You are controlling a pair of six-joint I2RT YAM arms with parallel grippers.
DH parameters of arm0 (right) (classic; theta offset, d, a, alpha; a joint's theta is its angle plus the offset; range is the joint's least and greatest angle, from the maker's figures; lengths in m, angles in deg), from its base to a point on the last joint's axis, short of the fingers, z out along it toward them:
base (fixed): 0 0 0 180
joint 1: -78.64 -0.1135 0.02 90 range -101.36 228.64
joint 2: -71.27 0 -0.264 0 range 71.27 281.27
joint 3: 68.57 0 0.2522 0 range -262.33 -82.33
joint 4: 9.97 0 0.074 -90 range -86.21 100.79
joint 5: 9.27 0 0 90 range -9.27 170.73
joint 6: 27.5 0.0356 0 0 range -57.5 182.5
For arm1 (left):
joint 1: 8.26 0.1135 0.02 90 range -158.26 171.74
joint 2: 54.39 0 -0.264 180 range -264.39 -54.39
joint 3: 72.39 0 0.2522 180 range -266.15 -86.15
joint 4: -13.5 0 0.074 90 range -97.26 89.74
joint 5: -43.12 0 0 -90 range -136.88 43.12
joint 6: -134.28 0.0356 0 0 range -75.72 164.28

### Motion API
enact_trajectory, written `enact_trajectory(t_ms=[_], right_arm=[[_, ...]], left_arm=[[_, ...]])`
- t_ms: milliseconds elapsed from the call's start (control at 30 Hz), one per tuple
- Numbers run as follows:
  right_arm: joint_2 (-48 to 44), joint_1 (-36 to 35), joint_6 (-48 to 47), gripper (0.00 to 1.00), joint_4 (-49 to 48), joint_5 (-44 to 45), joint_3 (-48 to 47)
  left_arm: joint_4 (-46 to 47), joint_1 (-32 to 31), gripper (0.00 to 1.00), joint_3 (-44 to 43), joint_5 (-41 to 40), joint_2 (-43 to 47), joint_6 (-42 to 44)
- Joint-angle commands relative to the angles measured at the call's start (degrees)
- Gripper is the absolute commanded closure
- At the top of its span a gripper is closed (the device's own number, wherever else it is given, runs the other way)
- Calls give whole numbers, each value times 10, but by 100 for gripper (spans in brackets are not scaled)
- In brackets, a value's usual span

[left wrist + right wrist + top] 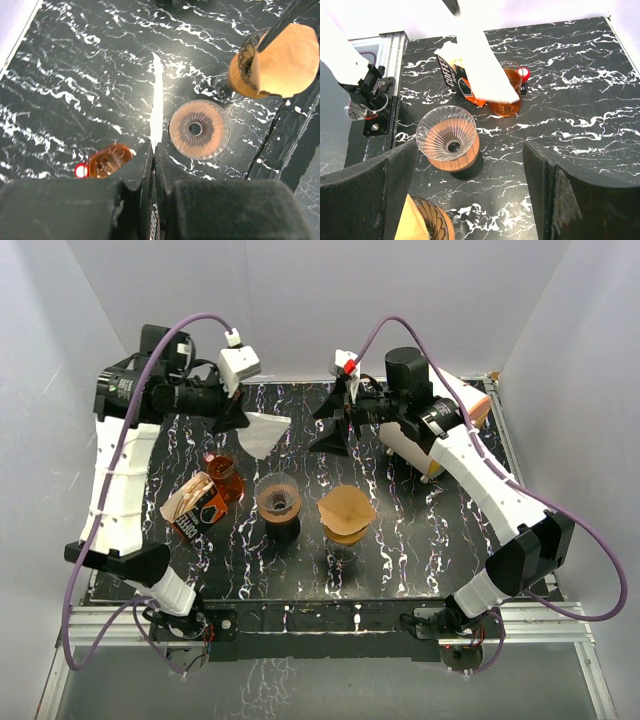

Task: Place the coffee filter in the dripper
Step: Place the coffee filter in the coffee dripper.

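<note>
My left gripper (232, 418) is shut on a white coffee filter (266, 432) and holds it above the back of the table. In the left wrist view the filter (157, 102) shows edge-on as a thin white strip rising from the pinched fingertips (153, 148). An empty glass dripper (278, 498) on a wooden base stands at mid-table, below and right of the filter; it also shows as the dripper (199, 129) and the dripper (447, 137). My right gripper (331, 426) hangs open beside the filter, nothing between its fingers (365, 192).
A second dripper with a brown filter (346, 512) stands right of the empty one. A coffee bag (195, 508) and an amber glass jar (223, 476) sit to the left. A white object with a peach-coloured panel is at the back right, under the right arm.
</note>
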State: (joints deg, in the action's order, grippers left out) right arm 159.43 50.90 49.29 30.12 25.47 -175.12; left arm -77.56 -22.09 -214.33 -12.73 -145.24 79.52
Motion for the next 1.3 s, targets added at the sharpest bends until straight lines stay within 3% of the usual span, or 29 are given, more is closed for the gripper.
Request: enact_trajectory(t_ms=[0,200,567,800,1033,1267], right_arm=[[-4,-11,-4,14,-34,-7,-24],[-1,-27,-45,16,-8,-7,-23],[16,-38,-81,61,29,-16,-30],[1,-39,-94,53,32,-4,-18],[3,-39,-95,69,50,-32,-8],[-6,-39,-120,73,75,-13,3]], left_arm=[[23,-42,100,-13,37,-10,-3],[44,-89,100,-6,41,-21,6],[48,-142,100,2,14,-27,3],[35,-163,100,10,-19,-30,10],[48,-179,100,12,-31,-31,1],[46,-185,100,13,-44,-30,0]])
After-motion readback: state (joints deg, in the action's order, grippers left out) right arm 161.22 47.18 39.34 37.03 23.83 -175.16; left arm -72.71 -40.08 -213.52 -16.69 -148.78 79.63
